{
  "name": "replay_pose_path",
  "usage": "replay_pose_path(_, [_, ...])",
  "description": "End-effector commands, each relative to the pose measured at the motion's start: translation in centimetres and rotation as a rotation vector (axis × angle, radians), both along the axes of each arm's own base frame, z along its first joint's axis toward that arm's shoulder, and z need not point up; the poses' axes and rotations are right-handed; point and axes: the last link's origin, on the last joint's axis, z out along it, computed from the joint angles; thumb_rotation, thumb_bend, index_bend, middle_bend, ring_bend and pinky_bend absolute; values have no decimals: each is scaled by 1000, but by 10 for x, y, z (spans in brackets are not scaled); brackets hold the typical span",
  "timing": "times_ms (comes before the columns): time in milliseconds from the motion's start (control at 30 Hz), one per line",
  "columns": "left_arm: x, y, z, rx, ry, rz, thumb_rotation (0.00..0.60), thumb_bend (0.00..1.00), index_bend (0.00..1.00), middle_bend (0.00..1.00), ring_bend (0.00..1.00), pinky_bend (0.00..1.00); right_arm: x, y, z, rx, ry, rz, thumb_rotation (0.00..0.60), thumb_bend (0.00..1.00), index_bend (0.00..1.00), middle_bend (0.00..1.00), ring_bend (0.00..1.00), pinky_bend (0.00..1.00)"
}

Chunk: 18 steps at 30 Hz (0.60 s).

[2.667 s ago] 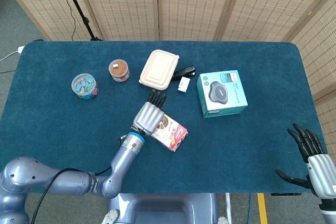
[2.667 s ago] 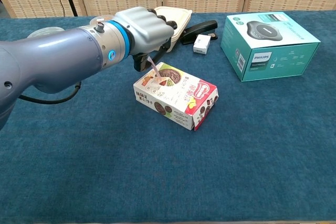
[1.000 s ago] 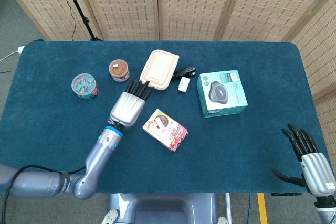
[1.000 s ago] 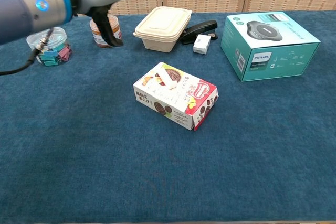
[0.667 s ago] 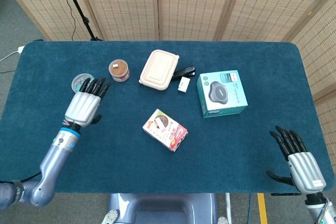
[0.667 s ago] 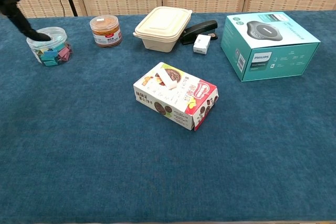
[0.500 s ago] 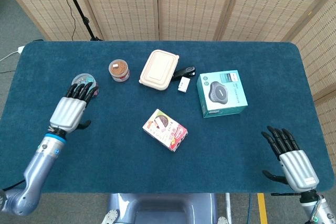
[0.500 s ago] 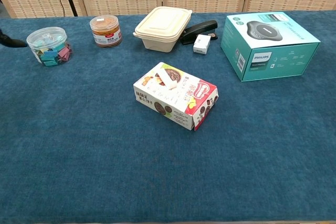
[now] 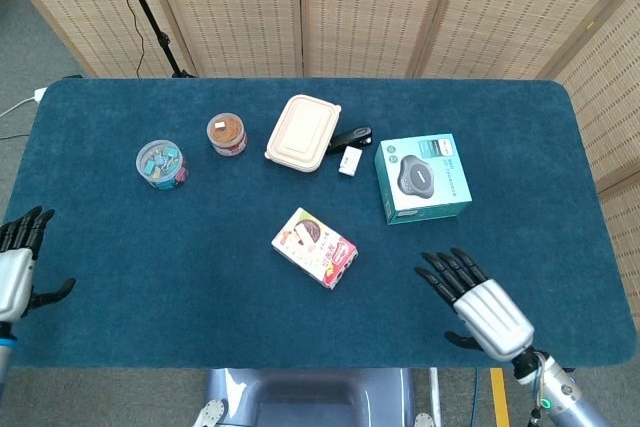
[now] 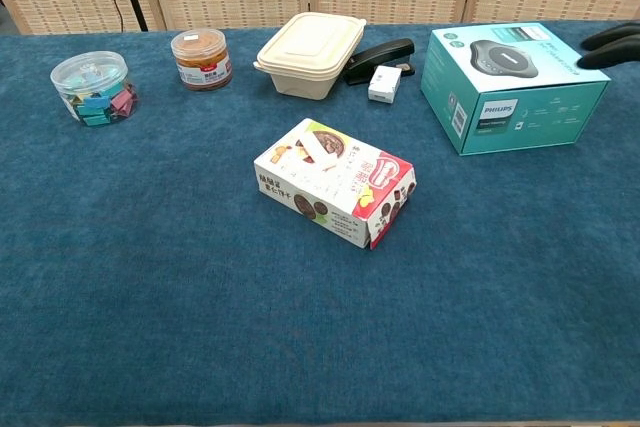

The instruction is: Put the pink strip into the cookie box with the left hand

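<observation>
Head view has the left hand [image 9: 14, 267] out at the left edge of the blue cloth-covered table [image 9: 150, 277], fingers spread wide, holding nothing. The right hand [image 9: 478, 305] hangs near the front edge, also splayed and empty. The pale pink strip [image 10: 321, 150] lies on top of the printed cardboard cookie box [image 10: 335, 182] mid-table, flat on its closed top face.

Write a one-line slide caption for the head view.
Cookie box at table centre, both hands open: left hand at the left edge, right hand near the front.
</observation>
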Motion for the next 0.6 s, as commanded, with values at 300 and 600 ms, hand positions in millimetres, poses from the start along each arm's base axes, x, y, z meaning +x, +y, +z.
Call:
replay_pose_path(300, [-12, -32, 30, 104, -114, 9, 600, 207, 0, 0, 0, 0, 82, -32, -40, 51, 52, 136, 600, 983, 73, 0, 0, 0])
replay_pose_path(600, [-15, -35, 36, 104, -165, -11, 600, 206, 0, 0, 0, 0, 123, -50, -83, 106, 100, 177, 600, 1000, 105, 0, 0, 0])
